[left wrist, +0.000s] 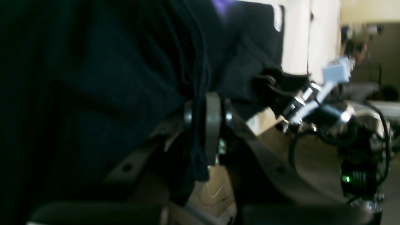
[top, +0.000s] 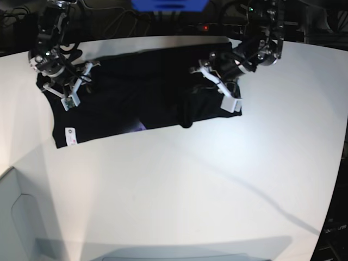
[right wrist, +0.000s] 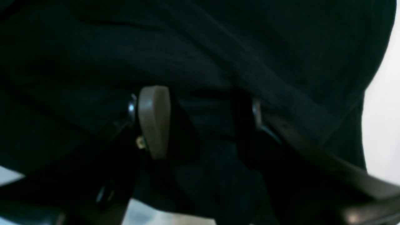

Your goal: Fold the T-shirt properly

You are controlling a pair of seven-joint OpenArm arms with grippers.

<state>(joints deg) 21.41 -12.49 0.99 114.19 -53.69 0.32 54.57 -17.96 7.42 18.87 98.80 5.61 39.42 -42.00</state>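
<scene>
The black T-shirt (top: 147, 92) lies spread across the far part of the white table (top: 190, 179), with a white tag (top: 69, 134) at its near left corner and a purple patch (top: 140, 126) at its near edge. My left gripper (top: 204, 73) is at the shirt's right end and is shut on a bunched fold of the T-shirt (left wrist: 109, 78), pinched in the left gripper (left wrist: 204, 125). My right gripper (top: 81, 76) is at the shirt's left end. In the right wrist view the right gripper (right wrist: 200, 122) stands open, its tan pad (right wrist: 153, 122) apart from the other finger, with the T-shirt (right wrist: 218, 47) spread out below them.
A blue object (top: 168, 4) and cables sit behind the table's far edge. A grey surface (top: 22, 217) lies at the near left. The other arm's hardware with cables (left wrist: 331, 106) shows beyond the shirt in the left wrist view.
</scene>
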